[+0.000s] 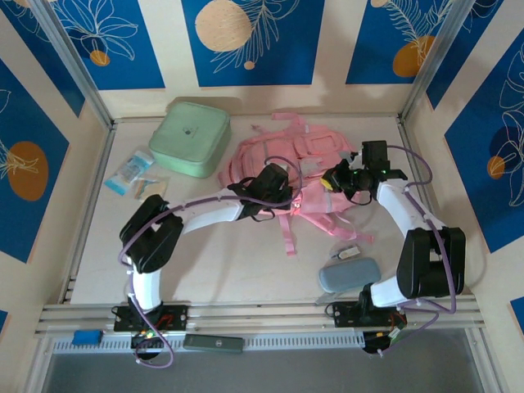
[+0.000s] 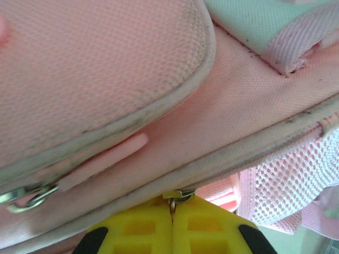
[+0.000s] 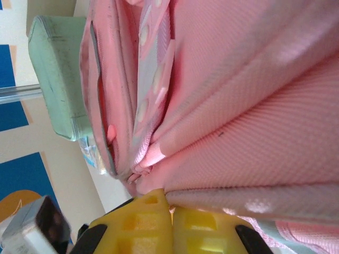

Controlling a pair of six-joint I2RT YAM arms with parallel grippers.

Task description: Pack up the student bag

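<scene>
The left claw [image 2: 172, 207] was clamped on a metal zip pull [image 2: 179, 194] of the student bag [image 2: 106, 69], while the right claw [image 3: 170, 206] sat closed against its fabric.

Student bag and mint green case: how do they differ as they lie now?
The student bag is pink, crumpled and sprawling, with straps trailing toward the arms; the mint green case is a neat rounded square. The bag is the larger. The left gripper and right gripper are both shut at the bag; nothing touches the case. Both lie on the table, side by side at its far end.
</scene>
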